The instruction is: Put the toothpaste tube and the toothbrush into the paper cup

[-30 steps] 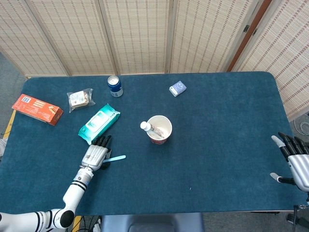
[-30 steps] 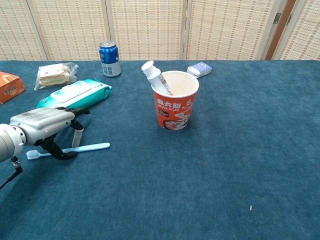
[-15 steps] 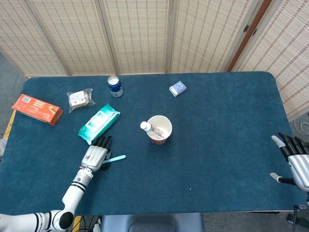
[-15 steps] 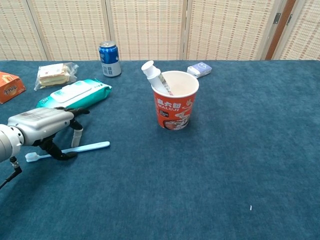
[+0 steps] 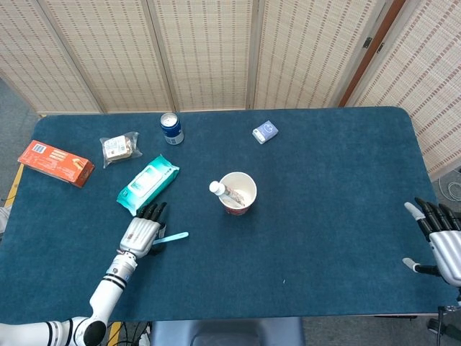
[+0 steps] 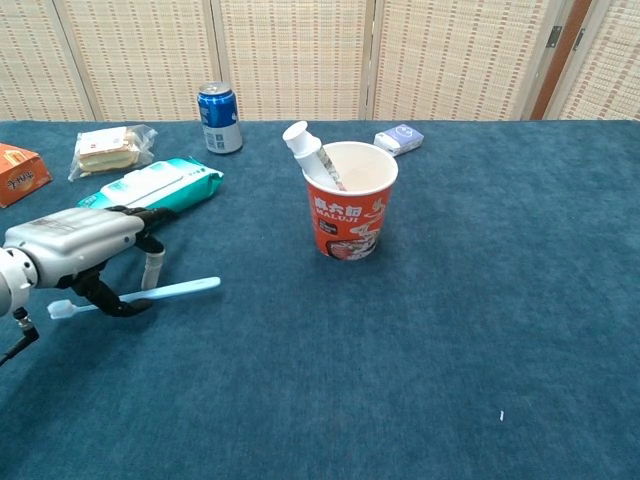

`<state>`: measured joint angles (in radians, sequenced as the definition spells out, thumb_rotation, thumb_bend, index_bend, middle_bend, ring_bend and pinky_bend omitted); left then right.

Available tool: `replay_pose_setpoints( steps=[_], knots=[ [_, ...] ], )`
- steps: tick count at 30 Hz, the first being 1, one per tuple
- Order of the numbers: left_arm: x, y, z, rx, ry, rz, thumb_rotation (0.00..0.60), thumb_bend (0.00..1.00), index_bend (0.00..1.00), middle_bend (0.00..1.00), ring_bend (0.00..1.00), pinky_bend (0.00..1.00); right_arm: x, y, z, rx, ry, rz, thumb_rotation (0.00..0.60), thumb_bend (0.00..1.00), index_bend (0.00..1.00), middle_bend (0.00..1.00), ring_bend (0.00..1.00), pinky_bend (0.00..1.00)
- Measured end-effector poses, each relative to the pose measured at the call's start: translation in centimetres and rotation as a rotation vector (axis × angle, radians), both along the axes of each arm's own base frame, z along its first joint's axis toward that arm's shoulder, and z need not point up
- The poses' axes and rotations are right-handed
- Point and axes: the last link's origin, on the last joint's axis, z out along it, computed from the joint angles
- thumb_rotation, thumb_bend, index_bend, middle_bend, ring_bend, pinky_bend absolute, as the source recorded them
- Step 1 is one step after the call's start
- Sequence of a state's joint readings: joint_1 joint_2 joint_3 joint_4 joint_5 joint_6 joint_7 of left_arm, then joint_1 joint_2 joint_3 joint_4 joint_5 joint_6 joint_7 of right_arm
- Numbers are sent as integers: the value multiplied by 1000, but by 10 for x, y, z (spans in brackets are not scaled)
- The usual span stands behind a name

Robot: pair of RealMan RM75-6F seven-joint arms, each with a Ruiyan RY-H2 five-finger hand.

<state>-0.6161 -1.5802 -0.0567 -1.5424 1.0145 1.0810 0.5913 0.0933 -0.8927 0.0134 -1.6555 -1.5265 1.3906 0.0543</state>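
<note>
At about eight o'clock from the paper cup (image 6: 350, 211), a slim light-blue toothbrush (image 6: 160, 292) is gripped by the left hand (image 6: 85, 250). Its long axis is nearly level, handle pointed toward the cup, white head toward the table's left edge. The right hand (image 5: 441, 239) is held with fingers spread, gripping nothing.

Bright, even indoor light in both views; soft faint shadows, no glare, everything sharply in focus.

1 paper cup (image 6: 350, 205); 1 toothpaste tube (image 6: 308, 150); 1 toothbrush (image 6: 150, 293); 1 can (image 6: 218, 118); 1 wipes pack (image 6: 150, 185); 2 snack pkgs (image 6: 105, 148); 1 small box (image 6: 399, 138)
</note>
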Motion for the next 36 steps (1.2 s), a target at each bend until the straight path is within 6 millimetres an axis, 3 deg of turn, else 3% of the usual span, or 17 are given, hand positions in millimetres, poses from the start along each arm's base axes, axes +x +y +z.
replay_pose_setpoints(
  steps=[19,28,36],
  knots=[
    [18,2,37,92,-59,-33,600,370,610,0,0,0,1,0,-1,6,0,2,600,0,68,0,0,47],
    [38,8,57,149,-79,-66,600,369,610,0,0,0,1,0,0,5,-6,5,600,0,68,0,0,47],
    [69,18,74,181,-121,-93,600,370,611,0,0,0,1,1,0,10,-9,6,600,0,68,0,0,47]
  ],
)
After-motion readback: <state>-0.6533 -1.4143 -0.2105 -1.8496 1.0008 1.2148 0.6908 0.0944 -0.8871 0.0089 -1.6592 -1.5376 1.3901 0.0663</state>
